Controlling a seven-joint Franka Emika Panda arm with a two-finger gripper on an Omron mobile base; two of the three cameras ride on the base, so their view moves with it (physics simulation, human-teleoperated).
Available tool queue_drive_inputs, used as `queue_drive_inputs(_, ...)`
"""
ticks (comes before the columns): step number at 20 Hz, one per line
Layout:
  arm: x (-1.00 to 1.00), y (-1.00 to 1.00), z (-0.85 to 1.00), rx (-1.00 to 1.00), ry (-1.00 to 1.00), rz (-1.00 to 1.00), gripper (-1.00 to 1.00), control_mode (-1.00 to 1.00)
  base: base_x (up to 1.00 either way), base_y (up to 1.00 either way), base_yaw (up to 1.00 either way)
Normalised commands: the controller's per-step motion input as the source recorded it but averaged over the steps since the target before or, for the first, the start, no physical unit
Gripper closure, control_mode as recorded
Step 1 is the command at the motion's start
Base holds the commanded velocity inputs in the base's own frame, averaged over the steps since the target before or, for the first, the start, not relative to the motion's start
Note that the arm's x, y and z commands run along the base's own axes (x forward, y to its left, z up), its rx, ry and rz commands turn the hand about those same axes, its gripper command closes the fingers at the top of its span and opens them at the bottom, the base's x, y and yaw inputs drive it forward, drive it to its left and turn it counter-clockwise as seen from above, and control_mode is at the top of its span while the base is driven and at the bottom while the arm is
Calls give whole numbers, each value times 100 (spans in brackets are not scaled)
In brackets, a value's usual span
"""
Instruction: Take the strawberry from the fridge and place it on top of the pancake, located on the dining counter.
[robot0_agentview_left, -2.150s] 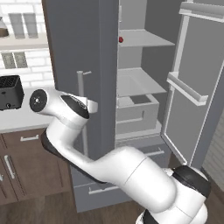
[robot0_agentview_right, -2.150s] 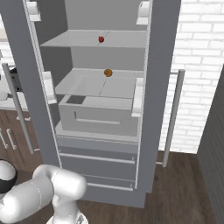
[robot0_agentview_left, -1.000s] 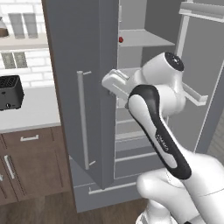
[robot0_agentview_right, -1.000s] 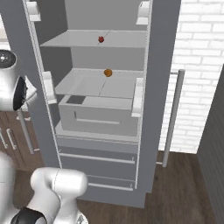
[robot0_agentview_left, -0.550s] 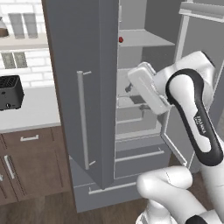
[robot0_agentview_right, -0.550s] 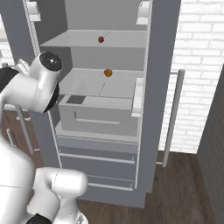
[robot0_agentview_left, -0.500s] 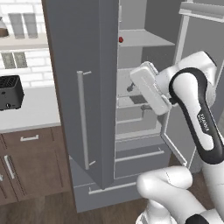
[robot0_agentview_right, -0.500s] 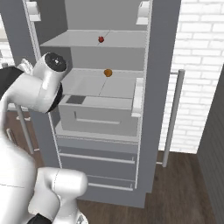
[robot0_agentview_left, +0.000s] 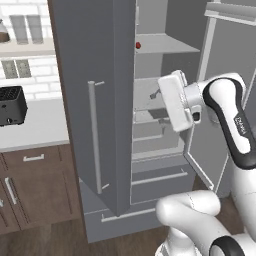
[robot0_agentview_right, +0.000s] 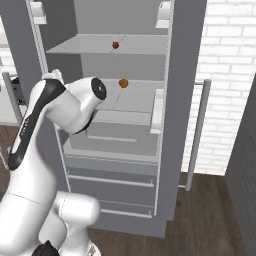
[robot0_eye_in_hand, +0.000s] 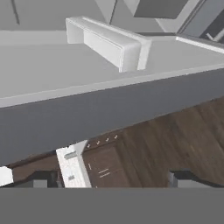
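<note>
Your white two-finger gripper (robot0_eye_in_hand: 113, 178), fully spread and empty, hangs before the tall grey fridge (robot0_agentview_right: 187, 75); the tiny red strawberry (robot0_agentview_right: 115, 45) sits on the upper shelf, open space around it.

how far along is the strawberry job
Done: the fridge stands open. In hand: nothing; the hand is open, empty, in front of the shelves. Left: the strawberry sits on the upper shelf, so grasp, carry and placing on the pancake remain.

Upper fridge shelf (robot0_agentview_right: 90, 46) carries strawberry (robot0_agentview_right: 115, 45); shelf below (robot0_agentview_right: 132, 100) carries orange-brown lump (robot0_agentview_right: 123, 83), apparently near its back.
</note>
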Motion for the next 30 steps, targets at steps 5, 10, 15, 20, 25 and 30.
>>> queue_drive_inputs(5,70,0,-36,0,22,0,-100,-100,0,0,0)
queue_drive_inputs(10,69,-33,-12,7,16,0,-100,-100,0,0,0)
queue_drive_inputs(15,89,-2,-40,12,14,0,-100,-100,0,0,0)
queue_drive_inputs(20,83,23,-46,2,10,6,-100,-100,0,0,0)
queue_drive_inputs(25,37,8,-16,3,3,14,-100,-100,0,0,0)
queue_drive_inputs(30,0,46,-14,0,4,17,-100,-100,0,0,0)
